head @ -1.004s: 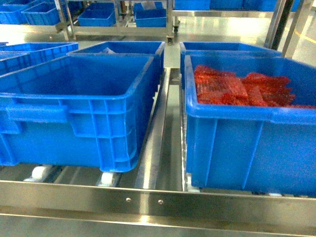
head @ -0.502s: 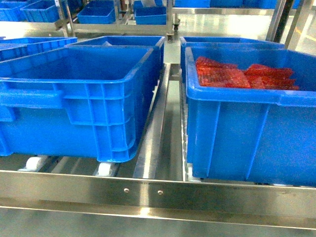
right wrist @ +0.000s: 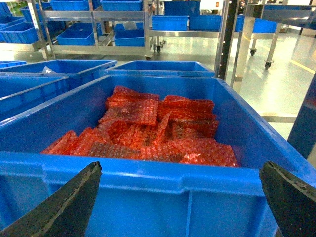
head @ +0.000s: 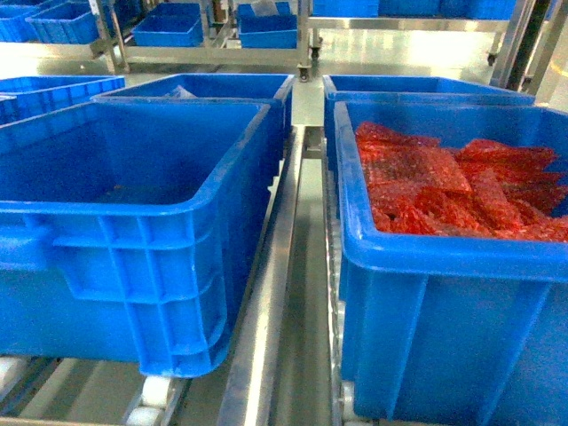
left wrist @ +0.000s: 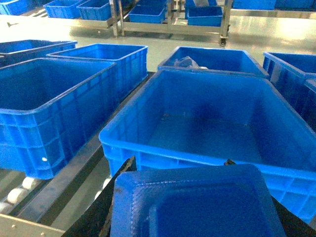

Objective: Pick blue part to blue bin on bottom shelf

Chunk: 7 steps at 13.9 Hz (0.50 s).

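My left gripper (left wrist: pixel 180 161) is shut on the blue part (left wrist: pixel 195 202), a dark blue boxy block that fills the bottom of the left wrist view, with a black finger on each side. Just beyond it stands the blue bin (left wrist: pixel 148 147), nothing inside it; in the head view this bin (head: pixel 133 217) is at the left. It rests on the bottom shelf (head: pixel 266 337), on white rollers (head: pixel 155 390). My right gripper (right wrist: pixel 180 168) is open, close to the front wall of the crate of red packets (right wrist: pixel 148 128). Neither gripper shows in the head view.
The crate with red packets (head: pixel 426 257) fills the right of the head view. Behind the bin sits a crate with a clear plastic bag (left wrist: pixel 185 61). More blue crates (left wrist: pixel 54 106) stand to the left. Racks with further crates (head: pixel 266 31) line the far floor.
The head view has closed in on the two front crates and looks more steeply into them. The shelf's front rail has dropped out of view.
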Available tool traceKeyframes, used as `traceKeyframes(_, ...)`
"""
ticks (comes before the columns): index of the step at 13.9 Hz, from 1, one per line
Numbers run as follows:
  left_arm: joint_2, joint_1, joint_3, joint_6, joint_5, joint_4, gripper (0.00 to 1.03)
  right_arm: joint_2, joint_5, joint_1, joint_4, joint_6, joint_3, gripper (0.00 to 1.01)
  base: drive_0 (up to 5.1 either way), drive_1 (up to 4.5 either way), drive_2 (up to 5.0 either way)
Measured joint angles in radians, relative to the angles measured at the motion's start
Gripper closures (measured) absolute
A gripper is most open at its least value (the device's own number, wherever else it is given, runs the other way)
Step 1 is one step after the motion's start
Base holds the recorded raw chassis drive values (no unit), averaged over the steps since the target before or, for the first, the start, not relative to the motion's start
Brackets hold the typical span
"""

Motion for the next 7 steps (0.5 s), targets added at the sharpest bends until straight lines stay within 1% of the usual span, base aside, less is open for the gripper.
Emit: traceKeyframes(7,0.002,0.0,0.0,0.0,0.0,0.0,0.6,0.0,0.0,0.0,-0.004,0.0,0.0,0.03,0.1,4.16,-4.0)
